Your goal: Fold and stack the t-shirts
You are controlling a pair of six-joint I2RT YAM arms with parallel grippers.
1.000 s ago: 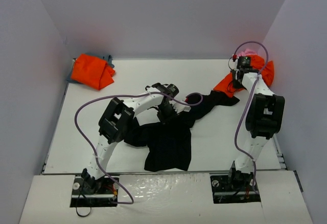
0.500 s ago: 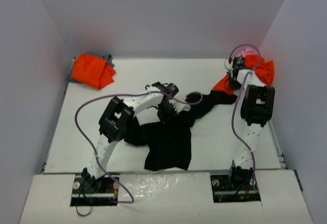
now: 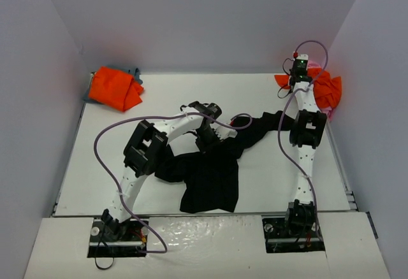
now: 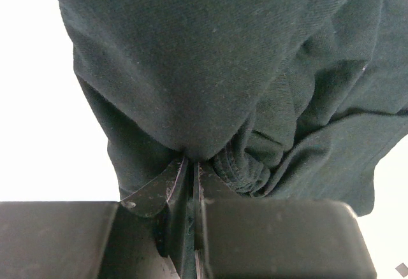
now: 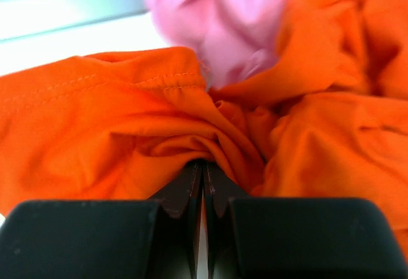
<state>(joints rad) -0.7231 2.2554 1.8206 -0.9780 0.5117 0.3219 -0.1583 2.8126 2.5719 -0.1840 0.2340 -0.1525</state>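
T-shirts at the left of your white bench (image 3: pixel 95 177) had not shifted. The bunched bright orange cloth shirt (image 3: pixel 115 89) in the far-left corner stayed on top of the blue-grey one (image 3: pixel 136 72), of which only an edge showed. Your left tool (image 4: pixel 191 164) kept its jaws pinched shut on a gathered fold of the black short-sleeved t-shirt (image 3: pixel 210 183) near mid-bench, and neither moved.

The change was on the right. Over the last second your right arm straightened toward the far-right corner. Your right tool (image 5: pixel 203 167), clamped shut on a bunch of the second orange t-shirt (image 3: pixel 328 88), drew that shirt's loose flap away from the black sleeve it had lain beside. That probably freed the black shirt to be spread without snagging its neighbour; no folding had begun.

The black shirt lay rumpled, one long part trailing rightward and its body flatter toward the front edge. A soft pink shirt (image 5: pixel 223 30) sat bunched against the orange one.
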